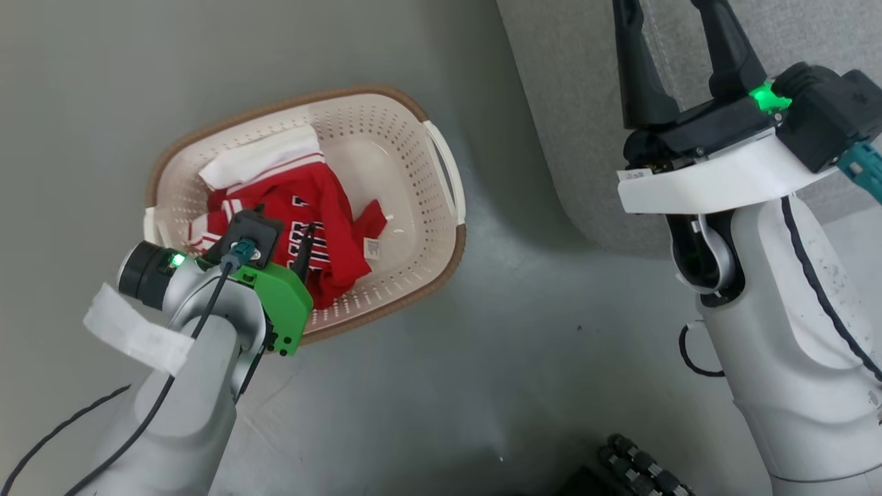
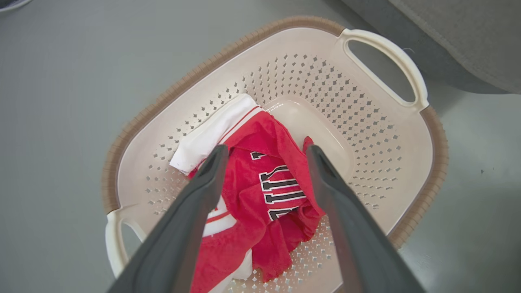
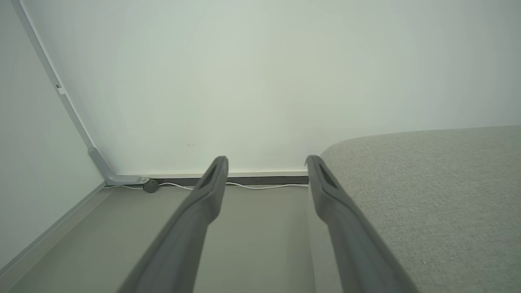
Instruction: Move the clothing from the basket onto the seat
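The red jersey [image 1: 324, 227] with white trim lies crumpled in the cream basket [image 1: 441, 207] on the floor. Its black-and-white lettering [image 2: 281, 189] faces up, and a small white tag [image 1: 372, 246] shows at its edge. My left gripper [image 2: 266, 152] hangs open just above the jersey, one finger [image 2: 203, 191] over the white trim and the other [image 2: 338, 199] over the red cloth. My right gripper [image 3: 266, 162] is open and holds nothing, raised beside the light-grey seat [image 3: 427, 195], whose corner [image 1: 572, 103] lies right of the basket.
The grey floor [image 1: 482, 358] runs between basket and seat. A pale wall [image 3: 260, 81] stands behind, with a white cable [image 3: 244, 186] along its base and a grey metal bar [image 3: 97, 158] at the corner. A dark ribbed part [image 1: 641, 468] sits at the bottom edge.
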### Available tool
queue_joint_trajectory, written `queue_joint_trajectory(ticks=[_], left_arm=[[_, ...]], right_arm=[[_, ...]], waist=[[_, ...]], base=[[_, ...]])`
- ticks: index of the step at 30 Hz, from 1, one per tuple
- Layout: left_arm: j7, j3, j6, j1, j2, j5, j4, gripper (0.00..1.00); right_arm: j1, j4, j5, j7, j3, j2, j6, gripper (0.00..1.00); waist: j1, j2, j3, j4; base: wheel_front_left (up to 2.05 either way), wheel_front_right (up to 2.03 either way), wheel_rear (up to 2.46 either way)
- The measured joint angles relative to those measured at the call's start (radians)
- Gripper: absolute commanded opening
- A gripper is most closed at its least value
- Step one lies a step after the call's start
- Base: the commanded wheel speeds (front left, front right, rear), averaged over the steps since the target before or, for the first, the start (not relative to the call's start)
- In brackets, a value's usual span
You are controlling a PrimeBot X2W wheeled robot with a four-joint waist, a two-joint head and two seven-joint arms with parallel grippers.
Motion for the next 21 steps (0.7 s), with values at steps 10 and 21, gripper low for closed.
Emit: queue_joint_trajectory(ticks=[10,21], left_arm=[[0.057,-0.017,-0.026,-0.09,0.0,-0.002,0.095,1.0],[0.078,0.003,-0.035,-0.164,0.003,-0.038,0.163,1.0]], right_arm=[[-0.046,-0.057,-0.001,0.0,-0.007,0.016,-0.001,1.0],[-0.065,-0.089,-0.001,0.0,0.004,0.027,-0.001,1.0]], waist=[[0.0,0.0,0.112,-0.062],[0.0,0.0,0.201,-0.122]], base=[[0.0,0.0,0.0],[0.0,0.0,0.0]])
